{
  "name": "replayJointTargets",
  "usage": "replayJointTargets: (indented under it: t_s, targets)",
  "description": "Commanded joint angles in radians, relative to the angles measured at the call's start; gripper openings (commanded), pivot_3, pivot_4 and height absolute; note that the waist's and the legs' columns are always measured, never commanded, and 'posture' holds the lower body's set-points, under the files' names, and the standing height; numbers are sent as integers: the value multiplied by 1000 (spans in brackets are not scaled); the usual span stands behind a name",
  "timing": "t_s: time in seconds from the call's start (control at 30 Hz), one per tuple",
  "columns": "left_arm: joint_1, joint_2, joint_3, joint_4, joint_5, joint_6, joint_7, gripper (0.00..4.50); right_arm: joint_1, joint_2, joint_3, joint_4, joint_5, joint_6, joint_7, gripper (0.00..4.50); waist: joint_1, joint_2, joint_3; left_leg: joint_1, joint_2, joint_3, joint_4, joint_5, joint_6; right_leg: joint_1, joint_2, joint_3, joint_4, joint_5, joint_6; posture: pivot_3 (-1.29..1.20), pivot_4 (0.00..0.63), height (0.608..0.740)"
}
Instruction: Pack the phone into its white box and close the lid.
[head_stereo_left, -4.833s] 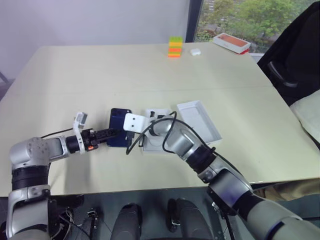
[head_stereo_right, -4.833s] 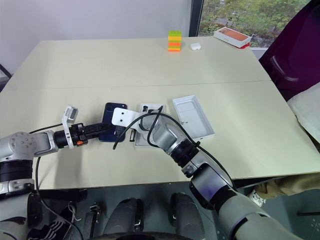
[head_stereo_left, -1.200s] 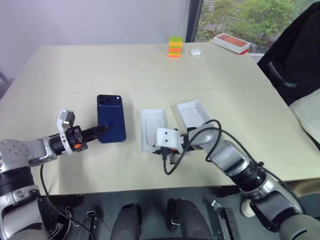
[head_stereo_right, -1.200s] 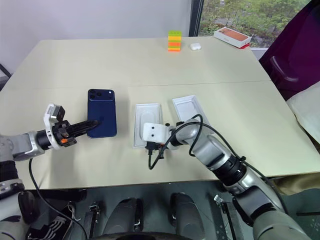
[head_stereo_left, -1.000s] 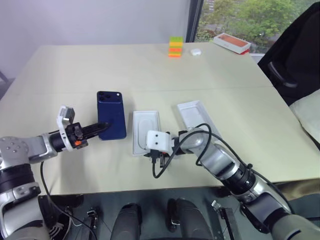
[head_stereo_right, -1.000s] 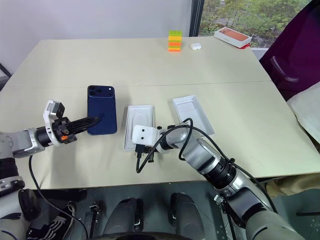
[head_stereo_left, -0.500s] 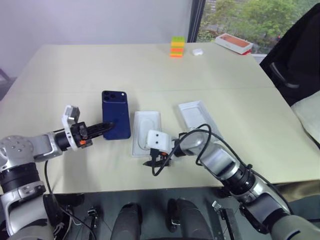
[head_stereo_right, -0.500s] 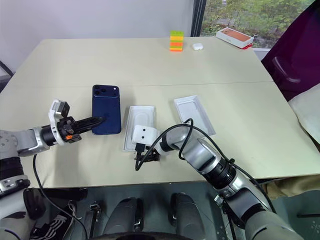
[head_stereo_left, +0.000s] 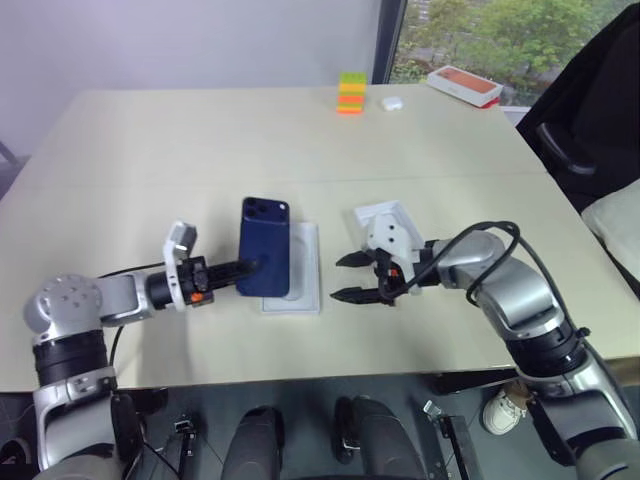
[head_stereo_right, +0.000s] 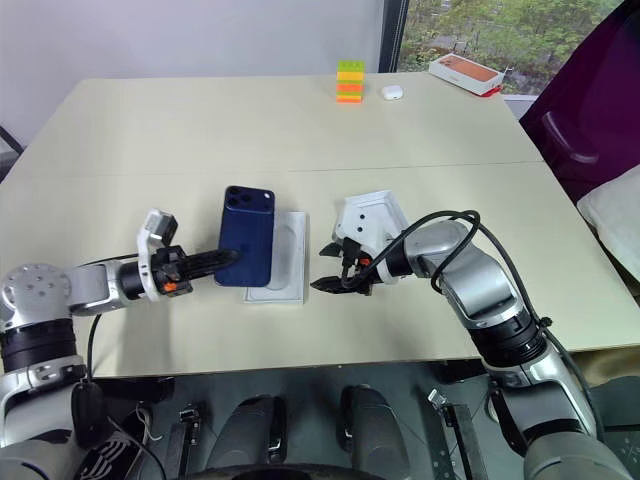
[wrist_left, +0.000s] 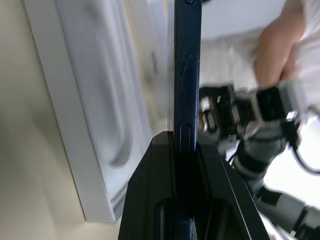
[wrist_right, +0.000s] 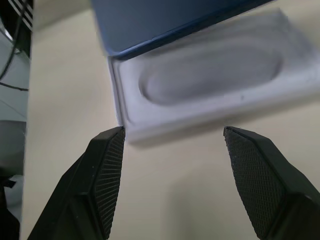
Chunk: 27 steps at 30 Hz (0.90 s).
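On the beige bench (head_stereo_left: 150, 150), the left hand (head_stereo_left: 243, 266) grips the phone (head_stereo_left: 264, 245) by its left long side, holding it over the left side of a white insert with an oval hollow (head_stereo_left: 302, 268). Just right of the insert, the right hand (head_stereo_left: 352, 277) hangs with fingers spread wide, empty.

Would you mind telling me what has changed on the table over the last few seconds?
The left gripper, shut on the phone, carried it rightward over the white insert. The right gripper slid that insert left, let go, and now stands open beside it. The white tray behind and the far items stayed put.
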<state>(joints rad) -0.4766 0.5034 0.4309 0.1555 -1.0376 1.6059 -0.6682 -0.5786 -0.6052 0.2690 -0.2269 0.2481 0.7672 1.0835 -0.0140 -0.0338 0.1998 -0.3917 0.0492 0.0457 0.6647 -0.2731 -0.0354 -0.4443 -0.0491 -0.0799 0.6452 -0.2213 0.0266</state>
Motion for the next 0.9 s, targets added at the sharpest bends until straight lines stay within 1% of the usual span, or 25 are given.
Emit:
replayJointTargets:
  t_s: [0.03,0.13,0.47,0.53,0.57,0.7,0.9]
  targets:
    - [-23,-22,9,-20,-15,-3,13,125,1,5,5,-14,5,-22,-19,3282,1,0,0,0,0,0,0,0,0,0,0,0,0,0,0,0,150,740]
    - [-32,-43,10,-13,-7,-15,34,125,-5,20,13,0,-6,-31,-51,3282,1,0,0,0,0,0,0,0,0,0,0,0,0,0,0,0,150,740]
    - [-37,-68,17,2,5,-45,70,125,-9,16,24,24,-18,-66,-78,3282,2,0,0,0,0,0,0,0,0,0,0,0,0,0,0,0,150,740]
    - [-33,-66,8,1,4,-38,64,1026,-10,16,25,28,-20,-71,-79,3332,2,0,0,0,0,0,0,0,0,0,0,0,0,0,0,0,150,740]
    - [-33,-66,4,1,2,-35,61,1394,-10,16,26,29,-21,-72,-79,3332,2,0,0,0,0,0,0,0,0,0,0,0,0,0,0,0,150,740]
    - [-49,-72,16,6,-2,-25,71,3370,-18,25,29,39,-28,-76,-85,3332,3,0,0,0,0,0,0,0,0,0,0,0,0,0,0,0,150,740]
    - [-86,-45,8,-14,-9,-5,68,3370,-30,41,33,53,-29,-80,-92,3332,2,0,0,0,0,0,1,0,0,1,0,0,0,0,0,0,150,740]
